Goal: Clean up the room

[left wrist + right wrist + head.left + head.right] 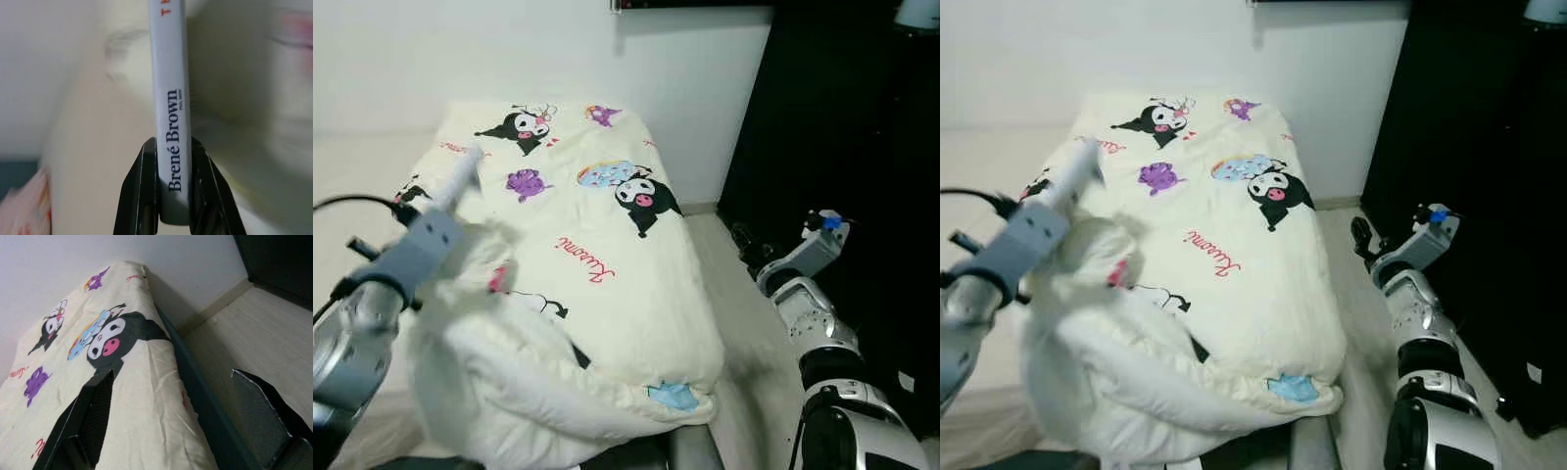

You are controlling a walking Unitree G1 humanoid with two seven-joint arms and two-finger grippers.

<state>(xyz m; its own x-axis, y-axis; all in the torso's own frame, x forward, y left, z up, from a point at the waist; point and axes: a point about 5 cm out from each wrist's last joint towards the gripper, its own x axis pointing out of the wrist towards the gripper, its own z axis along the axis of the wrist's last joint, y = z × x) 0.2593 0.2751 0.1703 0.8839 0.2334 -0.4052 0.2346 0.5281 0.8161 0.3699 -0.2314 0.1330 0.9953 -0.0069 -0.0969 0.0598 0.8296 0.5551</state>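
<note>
White wall at the back, dark wardrobe-like unit on the robot's right, pale floor alongside. Biggest thing in the room: a bed w/ a cream quilt printed with black-and-white cartoon characters and red script, lying fairly flat across the far part; at the near end a bunched white duvet or pillow mass spills over the corner toward the robot. Left gripper is up over the bed's near-left part, fingers pinched on the spine of a slim grey-white book w/ dark author lettering; in the left eye view the book sticks out beyond the wrist, slanting up and away over the quilt, blurred. Right gripper hangs low beside the bed's right edge, over the floor, fingers spread wide w/ nothing between them. Step in hand, as I read it: the book is lifted off the bedding and needs carrying to wherever it belongs, so tidying looks early on, w/ the rumpled bedding not yet straightened. Next move calls for a firm hold on the spine while turning away from the bed, keeping the long end clear of the quilt. No bin, box or shelf can be made out, so no containers or contents to report.
</note>
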